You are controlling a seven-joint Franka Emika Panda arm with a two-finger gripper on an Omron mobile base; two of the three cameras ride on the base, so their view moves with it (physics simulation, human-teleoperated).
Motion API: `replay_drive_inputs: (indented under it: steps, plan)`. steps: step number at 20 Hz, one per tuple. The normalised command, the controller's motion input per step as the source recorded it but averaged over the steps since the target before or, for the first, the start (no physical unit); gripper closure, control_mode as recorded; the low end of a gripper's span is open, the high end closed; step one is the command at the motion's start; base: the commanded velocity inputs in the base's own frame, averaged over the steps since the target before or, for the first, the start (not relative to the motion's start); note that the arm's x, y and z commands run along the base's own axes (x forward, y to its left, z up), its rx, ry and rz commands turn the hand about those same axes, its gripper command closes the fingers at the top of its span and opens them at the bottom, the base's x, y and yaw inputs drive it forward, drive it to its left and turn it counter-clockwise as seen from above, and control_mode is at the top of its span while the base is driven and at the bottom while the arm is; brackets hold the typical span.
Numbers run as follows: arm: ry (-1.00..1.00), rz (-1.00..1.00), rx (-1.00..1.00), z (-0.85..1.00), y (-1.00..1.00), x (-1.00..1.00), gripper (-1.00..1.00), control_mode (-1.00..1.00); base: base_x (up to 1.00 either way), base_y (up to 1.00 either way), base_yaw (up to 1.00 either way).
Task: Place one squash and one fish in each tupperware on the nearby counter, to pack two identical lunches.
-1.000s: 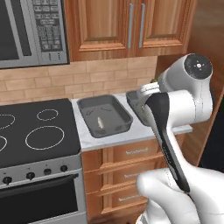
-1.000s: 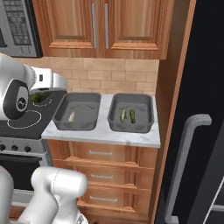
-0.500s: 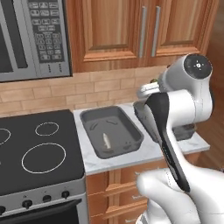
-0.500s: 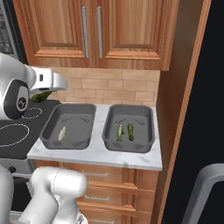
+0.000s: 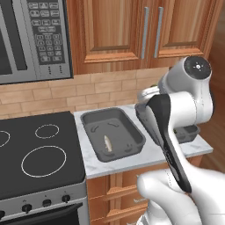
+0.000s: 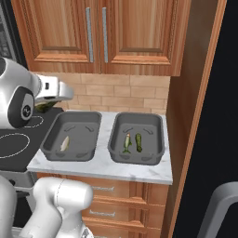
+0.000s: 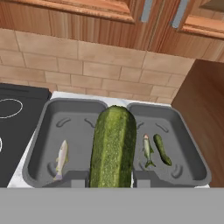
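Gripper (image 7: 111,177) clamped on a dark green squash (image 7: 113,146), held above the counter (image 6: 104,169); its long axis runs out along the fingers toward the brick wall. Left tupperware (image 6: 89,122): pale fish (image 6: 64,143), lying front to back. Right tupperware (image 6: 139,119): greenish fish (image 6: 127,142) beside second squash (image 6: 138,142), roughly parallel, front to back.

Left tupperware (image 7: 39,131) holds one pale fish (image 7: 61,158) near its front-left, rest of floor open. Right tupperware (image 7: 188,144) has a fish (image 7: 147,151) and squash (image 7: 162,149) side by side mid-floor. Wood side panel (image 6: 195,116) crowds its right, cabinets (image 6: 100,35) hang overhead.
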Motion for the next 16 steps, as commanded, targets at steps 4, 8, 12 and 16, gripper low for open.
replay_drive_inputs:
  steps: [4, 8, 12, 16]
  plan:
    - [0.09, 0.07, 0.0, -0.64, 0.0, 0.05, 1.0, -1.0, 0.0, 0.0, 0.0]
    - [0.09, 0.07, 0.0, -0.88, 0.01, 0.13, 1.0, -1.0, 0.0, 0.0, 0.0]
    - [0.05, 0.11, 0.0, -0.89, 0.11, 0.36, 1.0, -1.0, 0.0, 0.0, 0.0]
    - [0.09, 0.13, 0.0, -0.77, 0.17, 0.5, 1.0, -1.0, 0.0, 0.0, 0.0]
